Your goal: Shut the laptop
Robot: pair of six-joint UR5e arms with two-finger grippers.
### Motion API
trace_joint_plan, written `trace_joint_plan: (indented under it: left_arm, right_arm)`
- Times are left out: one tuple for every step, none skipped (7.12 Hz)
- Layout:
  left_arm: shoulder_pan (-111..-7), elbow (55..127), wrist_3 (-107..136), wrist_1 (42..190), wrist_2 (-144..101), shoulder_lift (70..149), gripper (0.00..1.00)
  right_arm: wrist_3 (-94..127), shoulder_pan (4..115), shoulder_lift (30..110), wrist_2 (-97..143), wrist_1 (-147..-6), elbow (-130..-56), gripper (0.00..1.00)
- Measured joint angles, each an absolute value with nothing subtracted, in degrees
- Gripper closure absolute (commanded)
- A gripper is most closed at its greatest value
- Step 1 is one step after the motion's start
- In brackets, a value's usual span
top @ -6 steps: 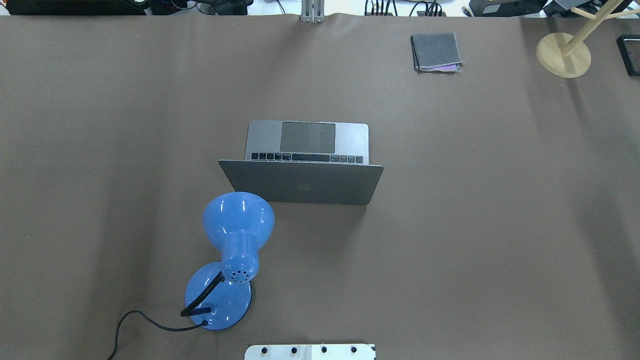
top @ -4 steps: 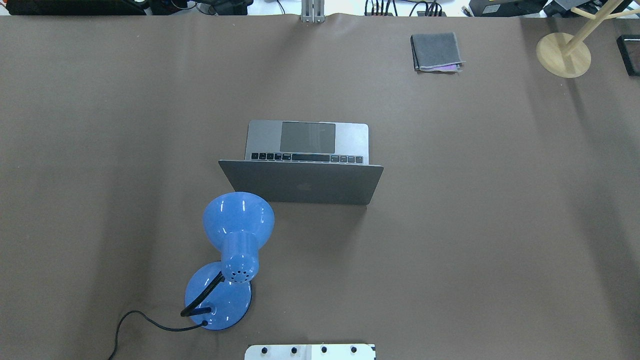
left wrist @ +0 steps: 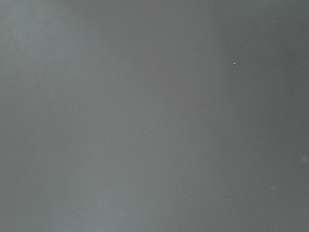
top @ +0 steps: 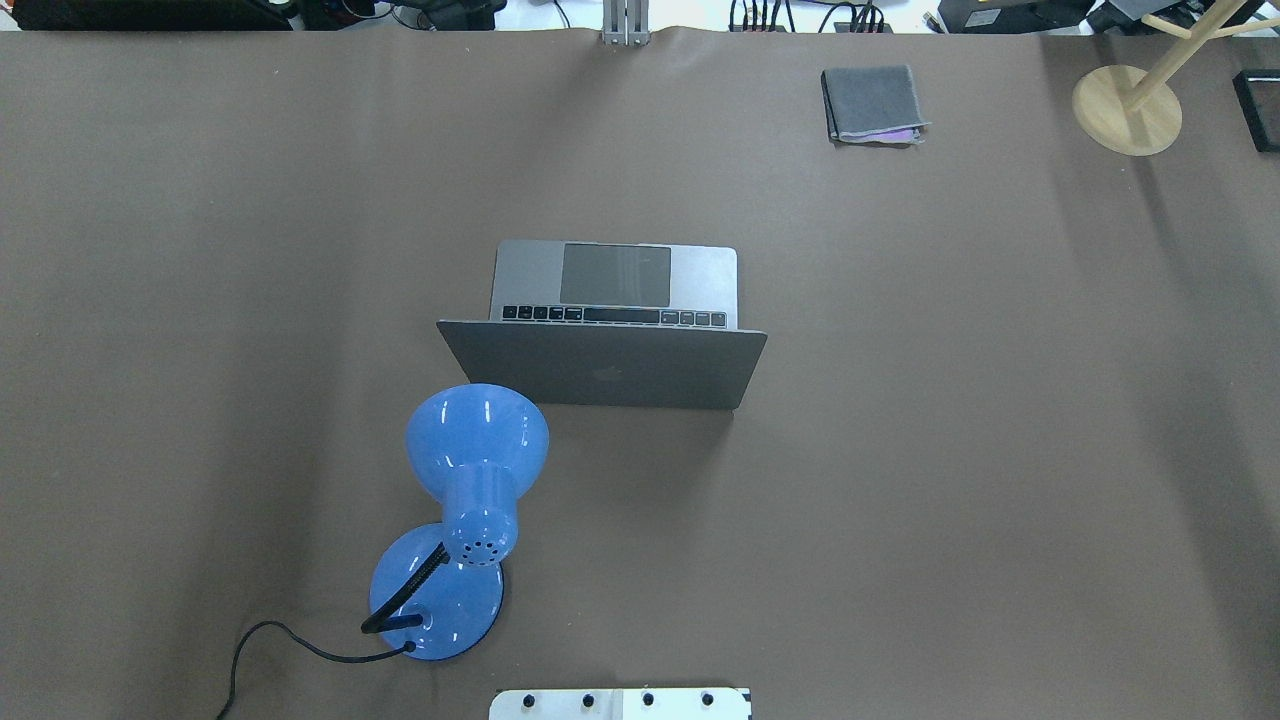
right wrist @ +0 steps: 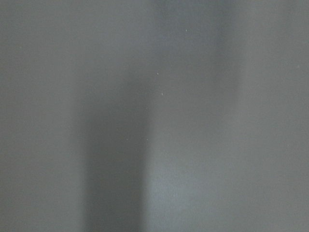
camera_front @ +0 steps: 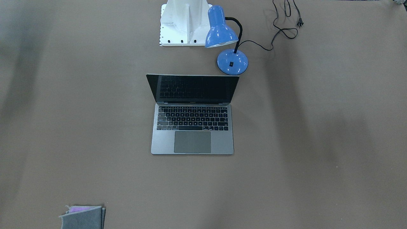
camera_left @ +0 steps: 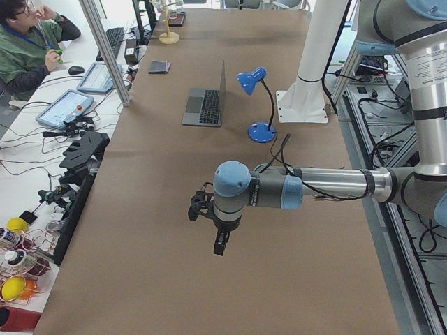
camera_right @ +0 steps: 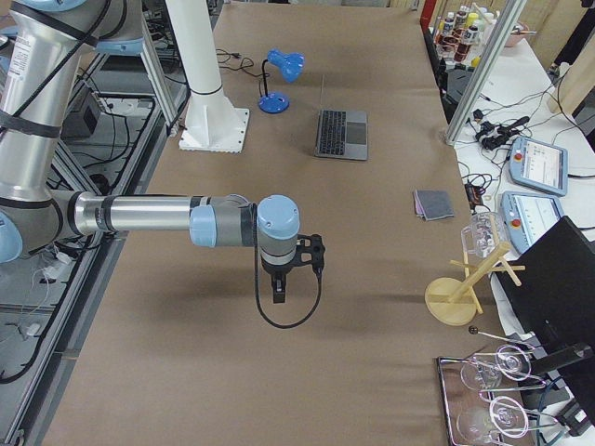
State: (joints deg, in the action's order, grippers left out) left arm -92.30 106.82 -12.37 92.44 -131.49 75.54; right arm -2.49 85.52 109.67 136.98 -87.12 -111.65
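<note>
At the lower left of the front-facing view, a folded grey cloth [camera_front: 83, 218] with a lilac edge is seen on the brown-covered table [camera_front: 318, 127]. At the centre of that frame the slim space-grey metal laptop [camera_front: 192, 141] is found open. Its dark screen is raised steeply toward the top of the frame, and its black keys and trackpad are exposed. Up and to the right of the lid, a glossy blue desk lamp [camera_front: 232, 62] with a black gooseneck is stood, and its black cord [camera_front: 283, 28] is trailed to the upper right.

In the left side view the left gripper [camera_left: 219, 246] is held pointing down over the table, low in the frame and well apart from the laptop. Whether its fingers are spread or pressed together cannot be told. In the right side view the right gripper [camera_right: 276, 292] is hung above the table at centre, also well apart from the laptop, and its state cannot be told either.
</note>
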Motion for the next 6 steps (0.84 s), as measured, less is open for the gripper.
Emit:
trace_joint_plan:
  left_arm:
    - [-92.3, 107.1, -12.2, 92.5, -131.6, 77.0, 0.02]
    - [-92.3, 107.2, -12.2, 93.0, -131.7, 79.0, 0.02]
    - [-92.3, 106.7, -12.3, 94.8, -131.8, 81.8, 0.02]
    - [-92.3, 105.8, -12.3, 98.1, -131.8, 84.1, 0.02]
    - [-92.3, 105.2, -12.5, 101.2, -131.9, 84.9, 0.02]
    - [-92.3, 105.0, -12.3, 103.5, -132.0, 85.4, 0.02]
  right_arm:
    - [-2.1, 85.5, 109.5, 136.9, -80.4, -111.6, 0.0]
    - [-1.3, 85.5, 109.1, 136.8, -75.0, -111.6, 0.0]
    - [0.1, 85.5, 107.9, 136.7, -72.4, -111.5, 0.0]
    - [1.1, 85.5, 106.3, 136.8, -71.5, -111.5, 0.0]
    - [1.6, 85.5, 105.4, 137.0, -71.2, -111.5, 0.0]
    - [2.1, 85.5, 105.0, 137.2, -71.0, -111.6, 0.0]
